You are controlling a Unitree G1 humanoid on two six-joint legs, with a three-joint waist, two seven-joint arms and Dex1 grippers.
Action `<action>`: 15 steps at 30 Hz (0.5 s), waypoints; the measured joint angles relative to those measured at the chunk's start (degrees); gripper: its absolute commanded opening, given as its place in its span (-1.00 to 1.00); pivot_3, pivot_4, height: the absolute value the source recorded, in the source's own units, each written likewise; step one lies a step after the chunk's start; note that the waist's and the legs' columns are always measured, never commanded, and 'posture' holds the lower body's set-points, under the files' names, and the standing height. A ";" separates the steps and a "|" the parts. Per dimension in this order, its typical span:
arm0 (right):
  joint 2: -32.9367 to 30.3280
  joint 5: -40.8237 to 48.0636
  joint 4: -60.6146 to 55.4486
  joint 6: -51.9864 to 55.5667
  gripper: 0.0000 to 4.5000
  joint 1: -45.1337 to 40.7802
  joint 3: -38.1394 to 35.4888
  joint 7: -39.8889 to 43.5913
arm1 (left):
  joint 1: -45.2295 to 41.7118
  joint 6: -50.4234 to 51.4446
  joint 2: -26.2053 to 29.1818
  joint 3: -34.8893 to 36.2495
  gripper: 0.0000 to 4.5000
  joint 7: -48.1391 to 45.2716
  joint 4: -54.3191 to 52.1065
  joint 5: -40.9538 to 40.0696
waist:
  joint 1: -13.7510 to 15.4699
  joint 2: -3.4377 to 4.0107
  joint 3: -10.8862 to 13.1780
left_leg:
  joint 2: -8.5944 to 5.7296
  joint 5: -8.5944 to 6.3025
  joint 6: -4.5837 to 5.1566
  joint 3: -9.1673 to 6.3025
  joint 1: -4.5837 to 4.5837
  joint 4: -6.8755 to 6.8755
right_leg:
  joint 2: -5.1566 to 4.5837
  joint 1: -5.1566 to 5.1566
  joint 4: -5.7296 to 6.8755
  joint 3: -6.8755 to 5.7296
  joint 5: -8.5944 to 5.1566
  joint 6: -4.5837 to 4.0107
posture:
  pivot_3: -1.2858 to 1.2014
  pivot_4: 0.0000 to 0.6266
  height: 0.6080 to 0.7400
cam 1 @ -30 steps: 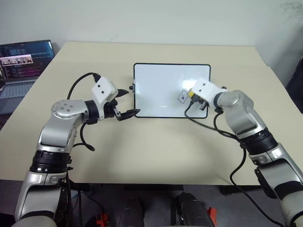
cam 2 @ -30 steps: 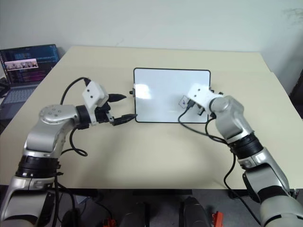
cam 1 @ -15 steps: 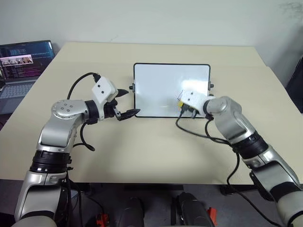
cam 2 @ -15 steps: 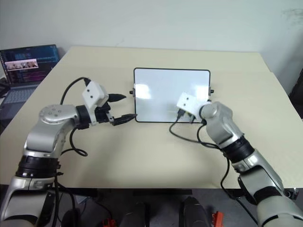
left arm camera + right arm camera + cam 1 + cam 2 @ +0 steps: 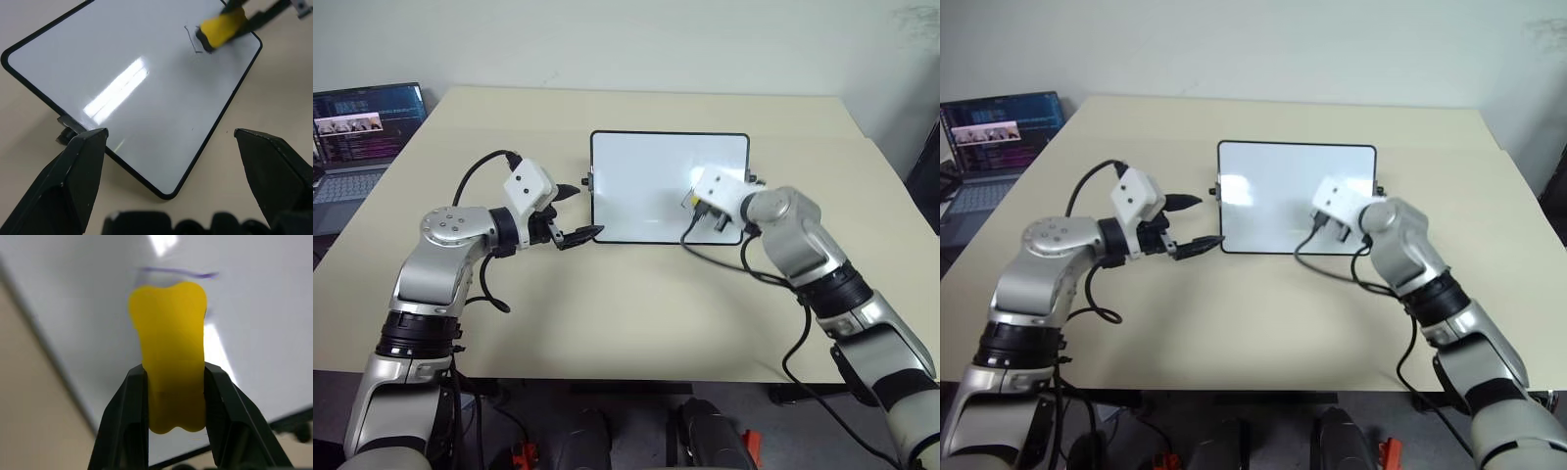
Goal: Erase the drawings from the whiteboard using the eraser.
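Eraser (image 5: 171, 362) sits squeezed in right pincer (image 5: 173, 382) on whiteboard (image 5: 646, 186); left pincer (image 5: 578, 211) gapes empty.

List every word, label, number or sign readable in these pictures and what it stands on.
None can be read.
Laptop screen: lines of text, too small to read.
Whiteboard: no writing; a faint marker line beside the eraser, not a letter.
Eraser and grippers: no labels seen.

Two black fingers (image 5: 128, 421) of the right gripper (image 5: 175, 416) are squeezing the yellow eraser (image 5: 170, 352) from both sides, denting it at the waist. The eraser is pressing toward the glossy whiteboard (image 5: 88, 298), with a thin blue line (image 5: 176, 272) of drawing showing just past its far end.
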 measured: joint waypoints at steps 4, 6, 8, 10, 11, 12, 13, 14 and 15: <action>-1.42 -0.08 -1.48 -0.36 -0.50 1.49 1.16 3.15 | -0.02 -0.01 -0.01 -0.01 1.00 -0.02 0.00 0.01 | -0.07 0.00 0.00 | 0.00 0.00 0.00 0.01 0.01 0.00 | 0.00 0.00 0.00 0.01 0.00 0.00 | 0.03 -0.52 1.00; -0.79 -0.22 -0.20 -0.47 -0.50 0.91 0.74 2.24 | -0.03 -0.02 -0.01 -0.01 1.00 -0.02 0.03 0.05 | -0.10 0.00 0.00 | 0.00 0.00 0.00 0.00 0.01 0.00 | 0.01 0.00 0.00 0.01 0.00 0.00 | 0.03 -0.52 1.00; 0.63 -0.31 1.95 -0.73 -0.50 -0.50 -0.12 -0.12 | -0.04 -0.03 -0.01 -0.01 1.00 -0.02 0.10 0.12 | -0.15 0.00 0.00 | 0.00 0.00 0.00 0.01 0.02 0.02 | 0.01 0.00 0.00 0.01 0.00 0.00 | 0.03 -0.52 1.00; 2.88 -0.43 5.07 -0.78 -0.50 -2.83 -2.37 -4.52 | -0.08 -0.06 -0.06 -0.06 1.00 -0.02 0.15 0.16 | -0.17 0.00 0.00 | 0.00 0.01 -0.01 0.01 0.02 0.02 | 0.01 0.00 0.01 0.02 0.01 0.00 | 0.03 -0.52 1.00; 4.04 -0.62 6.95 -0.78 -0.50 -4.28 -4.03 -7.34 | -0.10 -0.07 -0.07 -0.07 1.00 -0.02 0.16 0.19 | -0.11 0.00 0.00 | 0.00 0.01 -0.01 0.00 0.02 0.04 | 0.01 0.00 0.02 0.02 0.01 0.00 | 0.03 -0.52 1.00; 4.44 -0.86 8.31 -0.79 -0.50 -5.50 -5.07 -9.56 | -0.10 -0.08 -0.07 -0.07 1.00 -0.02 0.18 0.20 | -0.03 0.00 0.00 | 0.00 0.01 -0.01 0.00 0.02 0.04 | 0.00 0.00 0.02 0.02 0.02 0.00 | 0.03 -0.52 1.00; 4.60 -1.07 9.79 -0.91 -0.50 -6.52 -6.23 -11.70 | -0.11 -0.09 -0.09 -0.07 1.00 -0.02 0.17 0.20 | 0.02 0.00 0.00 | 0.00 0.01 -0.01 0.00 0.02 0.04 | 0.00 0.01 0.01 0.02 0.02 0.00 | 0.03 -0.52 1.00; 4.61 -1.42 10.98 -1.04 -0.50 -7.25 -7.05 -13.26 | -0.10 -0.09 -0.08 -0.06 1.00 -0.02 0.18 0.21 | 0.10 0.00 0.00 | 0.00 0.01 -0.01 0.01 0.01 0.03 | 0.00 0.01 0.01 0.02 0.02 0.00 | 0.03 -0.52 1.00; 4.66 -1.48 11.76 -1.24 -0.50 -7.70 -7.46 -14.04 | -0.10 -0.09 -0.08 -0.06 1.00 -0.01 0.18 0.21 | 0.19 -0.01 0.00 | 0.00 0.01 -0.01 0.00 0.01 0.02 | 0.00 0.01 0.00 0.01 0.02 0.00 | 0.03 -0.52 1.00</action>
